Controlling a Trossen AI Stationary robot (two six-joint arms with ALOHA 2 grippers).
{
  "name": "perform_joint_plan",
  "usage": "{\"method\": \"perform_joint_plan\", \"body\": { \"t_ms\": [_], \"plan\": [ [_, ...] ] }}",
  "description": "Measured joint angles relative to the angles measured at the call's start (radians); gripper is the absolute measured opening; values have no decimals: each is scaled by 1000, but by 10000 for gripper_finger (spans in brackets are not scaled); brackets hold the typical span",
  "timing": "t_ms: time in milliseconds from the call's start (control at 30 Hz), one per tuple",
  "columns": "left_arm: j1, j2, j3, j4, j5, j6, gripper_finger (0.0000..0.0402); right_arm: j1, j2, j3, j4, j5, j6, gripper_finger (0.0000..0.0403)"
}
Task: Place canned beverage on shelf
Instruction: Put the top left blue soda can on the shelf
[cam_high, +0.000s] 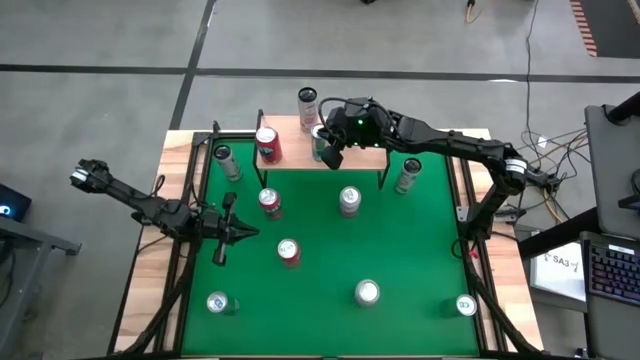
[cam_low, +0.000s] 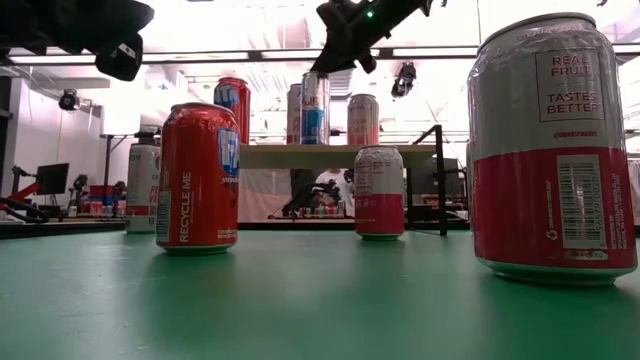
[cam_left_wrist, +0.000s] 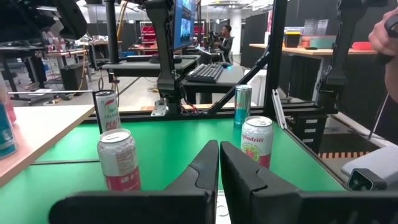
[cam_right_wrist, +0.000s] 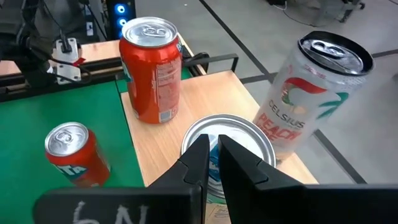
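Bare light wood forms the top of the shelf (cam_high: 365, 155), which stands at the far edge of the green table (cam_high: 320, 290) on thin black legs. Four cans stand on it: a red can (cam_high: 267, 144) near its left end, a tall white can (cam_high: 307, 103) at its far edge, a pink-and-silver can in its right half, and a blue-and-silver can (cam_right_wrist: 227, 149) in front of the white one, directly beneath the right gripper (cam_high: 328, 152). That gripper hangs over the can's lid with its fingers pressed together and holding nothing, so the canned beverage appears already set down on the shelf. The left gripper (cam_high: 222, 238) waits near the table's left edge, fingers likewise together and empty.

To finish the step well, the right arm should rise straight up off the lid before travelling sideways (the white can stands just beside the placed one, and a sideways brush could tip either).

The right wrist view shows the fingertips centred over the lid and the narrow gap to the white can, which the high view hides under the arm. The low view alone confirms the cans stand upright and level on the shelf; the high view alone lays out the remaining cans scattered over the table
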Motion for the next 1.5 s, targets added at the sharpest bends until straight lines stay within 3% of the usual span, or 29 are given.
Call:
{"method": "perform_joint_plan", "body": {
  "t_ms": [600,900,1167,1500],
  "plan": [
    [0,0,0,-2,-3,-3,0,11,-18,49,-43,44,-14,27],
    [0,0,0,-2,-5,-3,0,39,-19,71,-101,-125,-37,27],
    [0,0,0,-2,-6,0,0,38,28,66,-129,-108,-13,27],
    [0,0,0,0,-14,5,0,26,59,66,-129,19,-74,27]
  ]
}}
